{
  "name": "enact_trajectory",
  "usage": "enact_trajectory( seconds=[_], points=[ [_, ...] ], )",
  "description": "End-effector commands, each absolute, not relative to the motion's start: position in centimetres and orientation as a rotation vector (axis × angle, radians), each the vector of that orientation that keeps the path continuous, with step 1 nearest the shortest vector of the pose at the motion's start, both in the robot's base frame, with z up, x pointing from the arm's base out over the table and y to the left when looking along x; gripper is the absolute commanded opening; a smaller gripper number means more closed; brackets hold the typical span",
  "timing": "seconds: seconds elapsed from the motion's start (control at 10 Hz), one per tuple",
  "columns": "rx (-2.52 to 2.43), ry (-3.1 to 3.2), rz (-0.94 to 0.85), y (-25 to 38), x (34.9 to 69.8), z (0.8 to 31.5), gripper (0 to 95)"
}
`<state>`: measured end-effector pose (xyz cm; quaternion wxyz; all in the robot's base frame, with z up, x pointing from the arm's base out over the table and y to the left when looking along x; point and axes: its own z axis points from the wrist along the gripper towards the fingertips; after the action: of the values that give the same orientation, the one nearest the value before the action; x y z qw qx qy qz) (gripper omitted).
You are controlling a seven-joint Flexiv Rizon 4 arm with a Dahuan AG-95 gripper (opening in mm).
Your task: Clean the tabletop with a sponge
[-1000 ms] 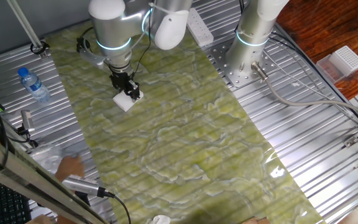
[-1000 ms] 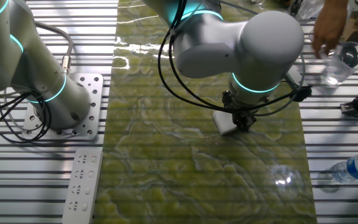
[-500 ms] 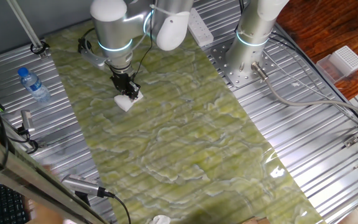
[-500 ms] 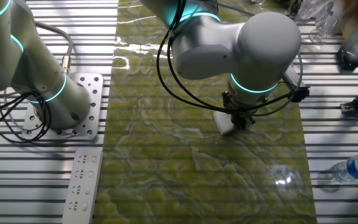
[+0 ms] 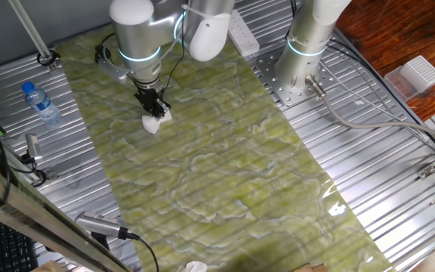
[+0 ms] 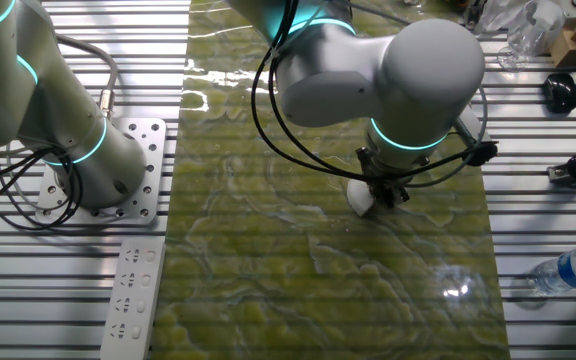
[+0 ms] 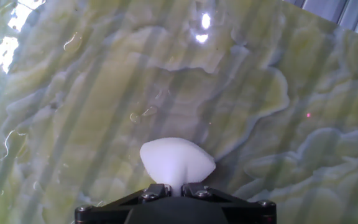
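Note:
The white sponge (image 7: 177, 162) is pinched between my black fingers and bulges out in front of them, pressed onto the glossy yellow-green tabletop (image 7: 104, 93). In one fixed view the gripper (image 5: 154, 111) points down at the far left part of the tabletop (image 5: 225, 166) with the sponge (image 5: 152, 125) under it. The other fixed view shows the same gripper (image 6: 382, 194) and the sponge (image 6: 361, 199) squashed against the tabletop (image 6: 298, 270) near its right edge. The gripper is shut on the sponge.
Ribbed grey metal panels (image 5: 353, 136) flank the sheet. A water bottle (image 5: 39, 103) lies at the left, a power strip (image 6: 133, 295) and a second arm's base (image 5: 297, 72) nearby. A white crumpled scrap (image 5: 195, 266) sits at the near edge, a white ridged box (image 5: 418, 74) at the right.
The sponge has been squeezed tighter and looks smaller and rounder under the gripper. The person's hand by the cup and bag has withdrawn from view.

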<state>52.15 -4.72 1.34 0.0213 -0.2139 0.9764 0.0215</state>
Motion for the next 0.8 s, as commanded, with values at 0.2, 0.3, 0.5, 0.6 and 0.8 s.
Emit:
enact_trajectory(
  seconds=[0.2, 0.3, 0.5, 0.6, 0.8],
  points=[
    [-0.638, 3.031, 0.077, -4.7, 52.0, 1.4, 0.0],
    [-0.633, 3.033, 0.079, -4.6, 51.9, 1.3, 0.0],
    [-0.622, 3.034, 0.079, -4.1, 51.7, 1.1, 0.0],
    [-0.615, 3.037, 0.079, -3.9, 51.6, 1.1, 0.0],
    [-0.605, 3.046, 0.080, -3.6, 51.6, 1.4, 0.0]
  ],
)
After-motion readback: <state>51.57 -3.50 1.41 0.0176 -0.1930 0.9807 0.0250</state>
